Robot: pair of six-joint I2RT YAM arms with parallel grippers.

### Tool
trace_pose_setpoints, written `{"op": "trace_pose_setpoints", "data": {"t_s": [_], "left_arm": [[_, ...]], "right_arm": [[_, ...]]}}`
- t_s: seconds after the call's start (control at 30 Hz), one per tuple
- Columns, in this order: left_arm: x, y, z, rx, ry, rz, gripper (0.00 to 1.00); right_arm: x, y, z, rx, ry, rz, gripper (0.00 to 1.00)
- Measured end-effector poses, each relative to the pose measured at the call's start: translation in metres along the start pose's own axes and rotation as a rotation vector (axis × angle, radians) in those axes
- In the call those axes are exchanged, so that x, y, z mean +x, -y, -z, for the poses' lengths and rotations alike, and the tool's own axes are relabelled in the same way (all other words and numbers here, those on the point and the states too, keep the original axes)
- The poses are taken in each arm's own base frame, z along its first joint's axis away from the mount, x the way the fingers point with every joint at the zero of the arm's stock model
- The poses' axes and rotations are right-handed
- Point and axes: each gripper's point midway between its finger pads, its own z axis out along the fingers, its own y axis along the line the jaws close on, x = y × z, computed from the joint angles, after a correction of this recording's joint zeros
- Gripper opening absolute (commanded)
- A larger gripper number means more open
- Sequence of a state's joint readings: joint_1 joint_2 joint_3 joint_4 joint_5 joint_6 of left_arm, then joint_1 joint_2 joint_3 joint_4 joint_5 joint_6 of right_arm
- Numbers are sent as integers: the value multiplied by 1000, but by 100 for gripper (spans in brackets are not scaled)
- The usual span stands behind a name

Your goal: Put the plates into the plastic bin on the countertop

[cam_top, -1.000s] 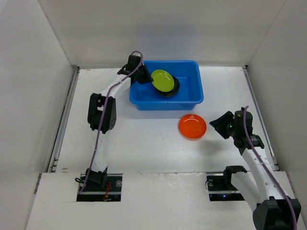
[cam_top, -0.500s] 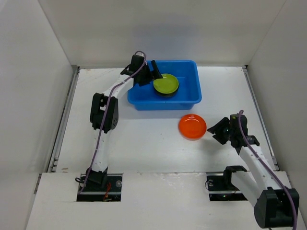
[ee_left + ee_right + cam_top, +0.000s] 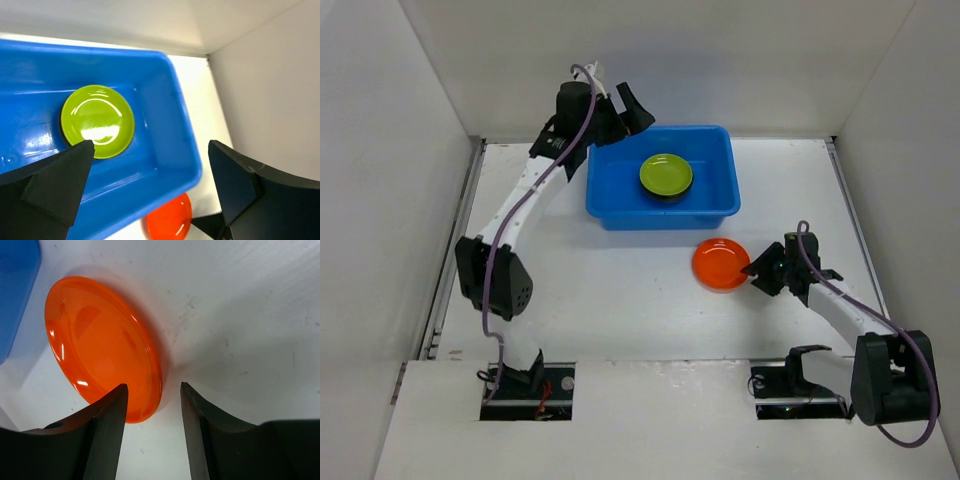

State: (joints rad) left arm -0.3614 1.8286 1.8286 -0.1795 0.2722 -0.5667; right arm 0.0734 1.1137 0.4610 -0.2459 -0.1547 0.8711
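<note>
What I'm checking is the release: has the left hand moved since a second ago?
Yes. The left hand was over the plastic bin's left side; now it sits beyond the bin's far-left corner, open, leaving the lime green plate inside.

Top cam: high, at near edge, looks down on countertop (image 3: 620, 300). L wrist cam: above bin (image 3: 172, 125), looking down inside. R wrist cam: low, v. close to orange plate (image 3: 100, 340), shared w/ L wrist.
</note>
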Motion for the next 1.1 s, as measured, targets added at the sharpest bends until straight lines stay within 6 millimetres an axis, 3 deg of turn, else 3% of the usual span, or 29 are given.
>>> {"op": "trace_pose_setpoints", "data": {"t_s": [0.1, 0.2, 0.33, 0.5, 0.6, 0.73, 0.9, 1.0, 1.1], "left_arm": [[-9, 16, 28, 28, 41, -14, 100], [-10, 11, 49, 14, 61, -11, 100], [0, -27, 68, -62, 59, 17, 100], [18, -81, 88, -181, 41, 68, 100], [26, -104, 103, -233, 39, 91, 100], [27, -126, 125, -284, 67, 114, 100], [18, -142, 147, -324, 121, 127, 100], [15, -147, 155, -340, 144, 130, 100], [20, -154, 163, -364, 156, 136, 100]], "right_arm": [[-1, 0, -7, 2, -4, -1, 50], [0, 2, -14, 9, -14, -4, 48], [0, -2, -21, -7, -21, -4, 38], [2, -2, -27, -3, -37, 0, 12], [4, -11, -27, -27, -51, 14, 4], [13, -33, -21, -77, -85, 92, 2], [56, -69, -1, -168, -242, 296, 1], [83, -107, 23, -282, -337, 444, 1], [97, -160, 56, -430, -370, 572, 2]]}}
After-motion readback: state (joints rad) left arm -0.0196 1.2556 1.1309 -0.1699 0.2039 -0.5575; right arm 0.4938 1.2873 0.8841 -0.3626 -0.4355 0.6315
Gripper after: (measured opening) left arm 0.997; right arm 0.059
